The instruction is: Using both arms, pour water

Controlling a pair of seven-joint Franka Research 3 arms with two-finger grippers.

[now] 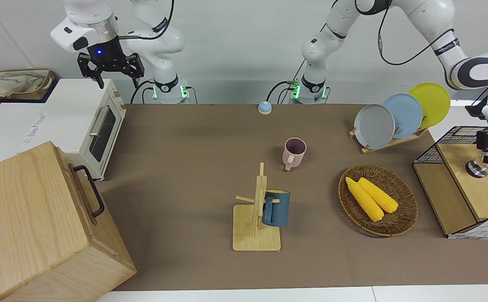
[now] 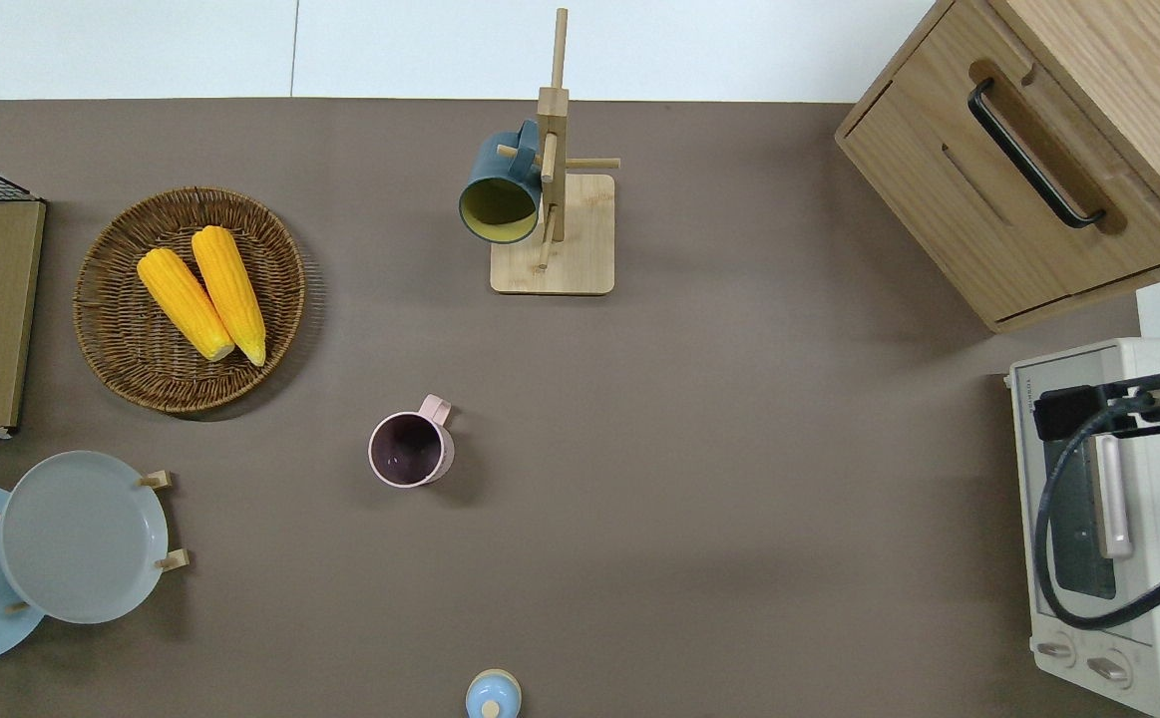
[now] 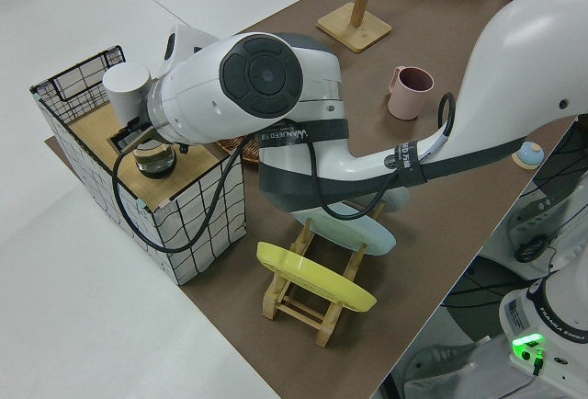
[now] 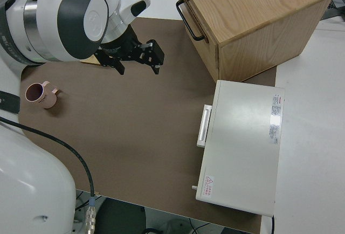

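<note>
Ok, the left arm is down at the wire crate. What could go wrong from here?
1. The left pincer grips a white-topped container with a clear lower part in the wire crate. Lifting out could snag the wire or tip the container.
2. The plate rack stands between the crate and the pink mug. The arm swinging across might clip the plates.

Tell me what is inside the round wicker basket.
Two yellow corn cobs lie side by side in the shallow round woven wicker basket, touching along their length. Nothing else shows on the weave around them; the patch directly beneath the cobs is covered.
</note>
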